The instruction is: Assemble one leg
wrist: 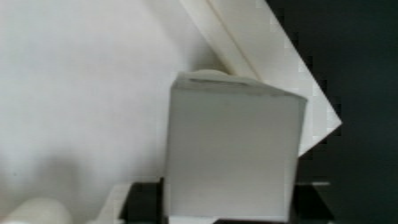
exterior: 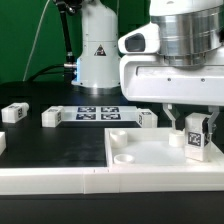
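Hand (exterior: 193, 128) clamps leg (exterior: 195, 137) upright over the white panel (exterior: 150, 152) by its right-side corner in the exterior view; spare legs (exterior: 52, 117) on tabletop (exterior: 60, 145).

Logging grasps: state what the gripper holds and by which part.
The gripper holds a leg by its upper sides, upright, tag facing out, above the white panel.
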{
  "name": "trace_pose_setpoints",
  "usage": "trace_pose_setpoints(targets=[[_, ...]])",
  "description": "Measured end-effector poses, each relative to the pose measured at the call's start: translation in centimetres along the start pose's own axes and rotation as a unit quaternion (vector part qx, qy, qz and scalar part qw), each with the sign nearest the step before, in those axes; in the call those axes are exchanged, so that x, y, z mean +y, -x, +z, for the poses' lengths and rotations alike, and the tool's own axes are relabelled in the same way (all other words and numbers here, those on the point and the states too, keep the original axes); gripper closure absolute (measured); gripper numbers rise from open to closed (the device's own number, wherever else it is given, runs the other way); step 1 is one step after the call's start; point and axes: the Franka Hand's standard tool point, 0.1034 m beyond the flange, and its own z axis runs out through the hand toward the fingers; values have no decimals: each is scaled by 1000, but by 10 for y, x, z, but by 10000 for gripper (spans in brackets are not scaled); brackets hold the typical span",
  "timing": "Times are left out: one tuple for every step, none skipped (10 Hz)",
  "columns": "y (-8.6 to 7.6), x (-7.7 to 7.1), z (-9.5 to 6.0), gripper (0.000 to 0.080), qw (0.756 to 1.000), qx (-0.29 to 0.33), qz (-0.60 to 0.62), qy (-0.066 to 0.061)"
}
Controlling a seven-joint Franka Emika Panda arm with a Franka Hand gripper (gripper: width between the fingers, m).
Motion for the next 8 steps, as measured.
trace_pose_setpoints(targets=[[0, 1, 0, 509, 999, 0, 41, 0], [0, 1, 0, 509, 996, 1, 91, 1], [1, 2, 0, 509, 988, 2, 157, 2], [1, 3, -1, 509, 979, 3, 205, 3], [2, 3, -1, 509, 969, 4, 249, 3], [4, 6, -1, 509, 934, 16, 356, -6], [7, 7, -1, 509, 916, 21, 401, -11], [8, 7, -1, 509, 889, 23, 457, -11]])
